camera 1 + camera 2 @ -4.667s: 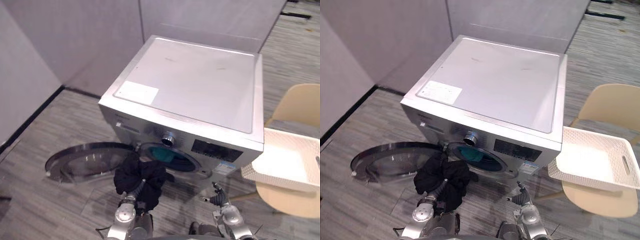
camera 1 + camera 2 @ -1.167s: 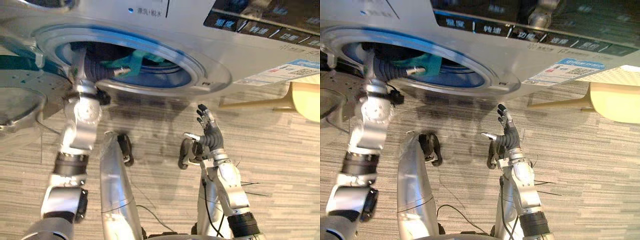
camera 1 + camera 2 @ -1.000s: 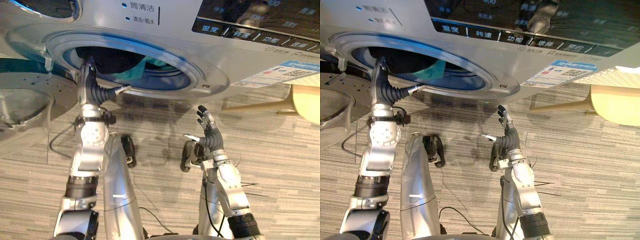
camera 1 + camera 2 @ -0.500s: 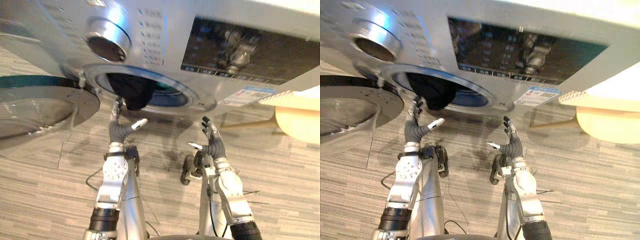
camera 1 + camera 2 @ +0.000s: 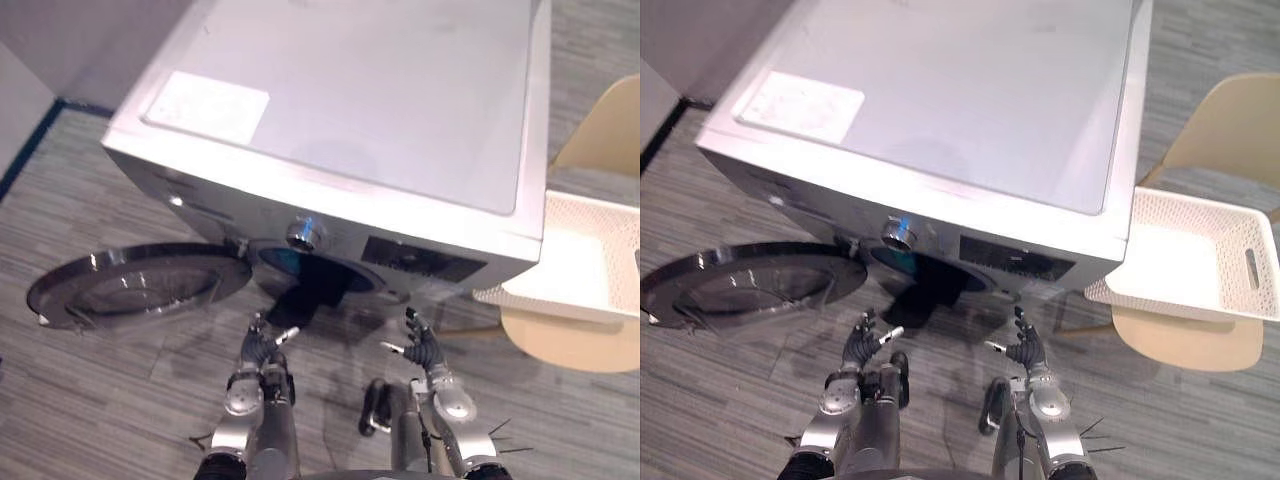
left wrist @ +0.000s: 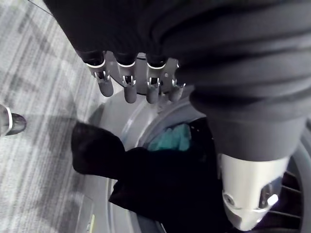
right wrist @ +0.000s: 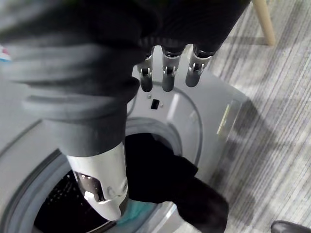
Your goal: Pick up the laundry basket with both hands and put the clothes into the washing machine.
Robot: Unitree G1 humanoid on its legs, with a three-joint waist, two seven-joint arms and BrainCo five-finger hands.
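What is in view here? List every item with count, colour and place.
washing machine: one, silver-grey, centre
white label: one, on the machine's top, near its left corner
knob: one, silver, above the drum opening
door: one, round, swung open to the left
black garment: one, hanging out over the opening's rim
teal garment: one, inside the drum
laundry basket: one, white, on the chair
chair: one, cream, right of the machine
left hand: open, before the opening
right hand: open, beside it

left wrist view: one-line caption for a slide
Open left hand facing the washing machine, a black garment draped over the drum rim and teal cloth inside.
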